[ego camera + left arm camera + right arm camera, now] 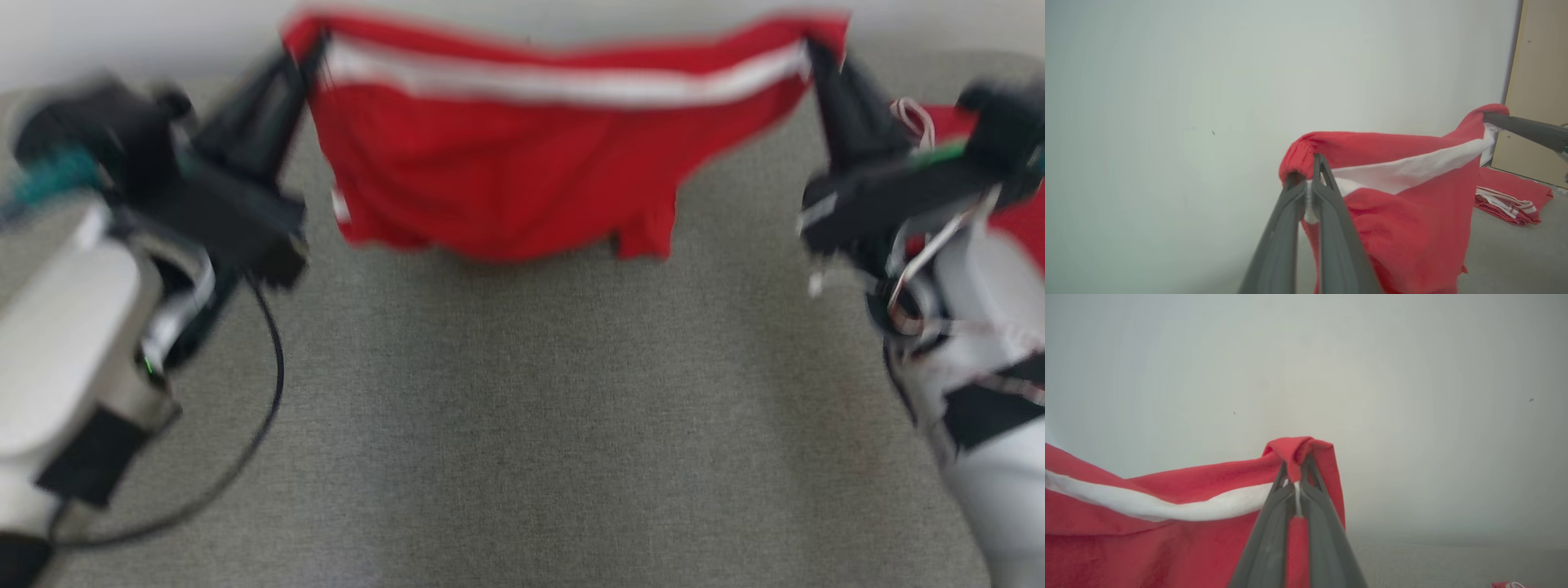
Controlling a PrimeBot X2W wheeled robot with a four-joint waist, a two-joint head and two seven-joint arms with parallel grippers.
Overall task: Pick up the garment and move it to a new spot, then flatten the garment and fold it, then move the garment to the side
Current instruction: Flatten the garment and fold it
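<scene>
A red garment (pixel 522 163) with a white stripe along its top edge hangs stretched between my two grippers, above the grey cloth surface (pixel 522 408). My left gripper (pixel 309 51) is shut on its left top corner, and the left wrist view shows the fingers (pixel 1327 196) pinching the red hem (pixel 1306 151). My right gripper (pixel 816 51) is shut on the right top corner; its fingers (pixel 1310 498) clamp red cloth (pixel 1167 522) in the right wrist view. The garment's lower edge hangs just above or on the surface; I cannot tell which. The head view is blurred.
A second red garment with white stripes (pixel 1506 200) lies folded on the surface at the right, near a tan panel (pixel 1539 81). A pale wall (pixel 1208 102) stands close behind. A black cable (pixel 261 392) loops by my left arm. Open grey surface lies in front.
</scene>
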